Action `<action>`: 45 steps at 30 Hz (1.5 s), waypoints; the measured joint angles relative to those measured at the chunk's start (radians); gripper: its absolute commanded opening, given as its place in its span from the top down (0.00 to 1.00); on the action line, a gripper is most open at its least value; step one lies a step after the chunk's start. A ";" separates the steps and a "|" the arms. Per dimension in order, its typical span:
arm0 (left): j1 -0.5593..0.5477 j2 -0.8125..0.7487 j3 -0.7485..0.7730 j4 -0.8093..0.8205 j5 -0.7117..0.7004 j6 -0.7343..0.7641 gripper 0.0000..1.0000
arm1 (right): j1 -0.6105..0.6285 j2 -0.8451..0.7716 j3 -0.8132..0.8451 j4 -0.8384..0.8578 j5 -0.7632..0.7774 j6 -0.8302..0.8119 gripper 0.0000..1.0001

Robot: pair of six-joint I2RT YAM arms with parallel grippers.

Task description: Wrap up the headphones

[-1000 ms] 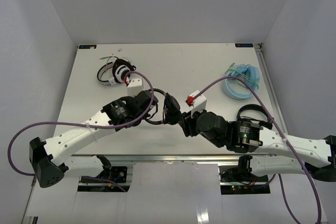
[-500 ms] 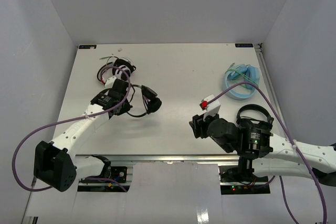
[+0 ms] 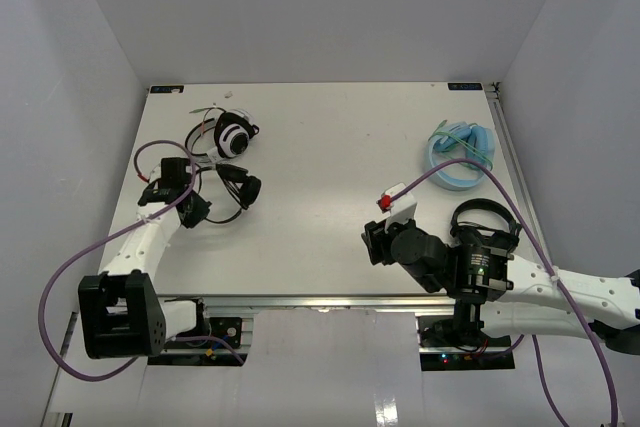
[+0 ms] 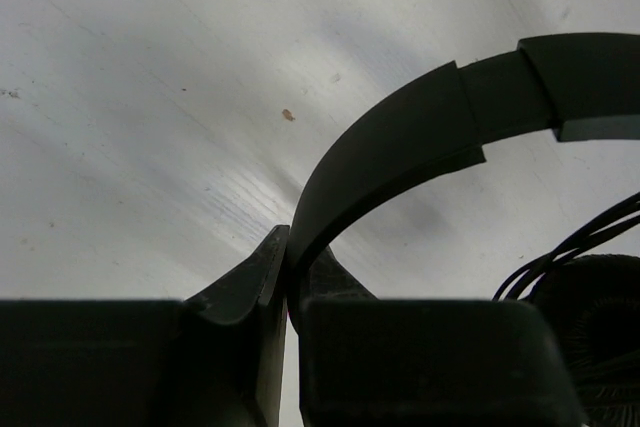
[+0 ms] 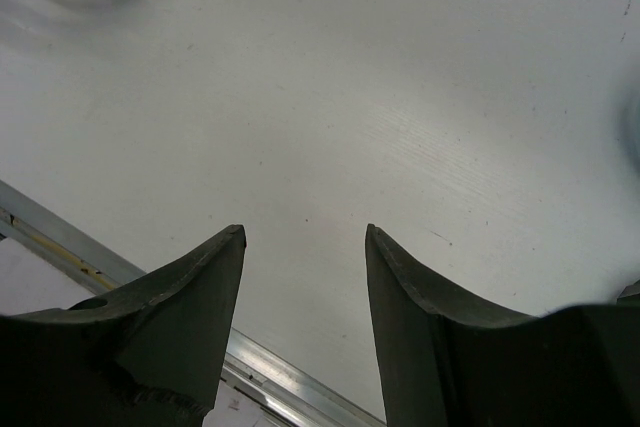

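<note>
The black headphones are held just above the table's left, with their thin headband curving toward my left gripper. In the left wrist view that gripper is shut on the headband, which arcs up to the right. An earcup and loops of thin black cable show at the lower right. My right gripper hangs well above bare table near the front edge. Its jaws stand open with nothing between them.
A white-and-black pair with green cable lies just behind the black headphones. A blue pair rests at the back right. Another black pair sits beside the right arm. The metal front rail runs under the right fingers.
The left arm has swung from the table's middle to the left side, carrying the headphones with it. The right arm has pulled back toward the near right and its jaws have widened.
</note>
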 measured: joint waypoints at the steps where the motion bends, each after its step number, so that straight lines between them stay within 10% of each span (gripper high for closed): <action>1: 0.035 0.006 -0.011 0.011 0.027 0.004 1.00 | 0.000 0.000 0.000 0.000 0.000 0.000 0.41; 14: 0.244 0.113 -0.085 0.093 0.157 0.038 0.98 | 0.000 -0.011 -0.018 0.004 0.000 -0.002 0.41; 26: 0.278 0.163 -0.085 0.118 0.199 0.054 0.68 | 0.000 -0.012 -0.019 0.005 -0.002 -0.002 0.41; 40: 0.280 0.129 -0.084 0.114 0.212 0.055 0.03 | 0.000 -0.012 -0.020 0.005 0.000 -0.003 0.40; 45: 0.280 0.058 -0.056 0.059 0.180 0.036 0.02 | 0.000 -0.012 -0.020 0.005 0.001 -0.003 0.40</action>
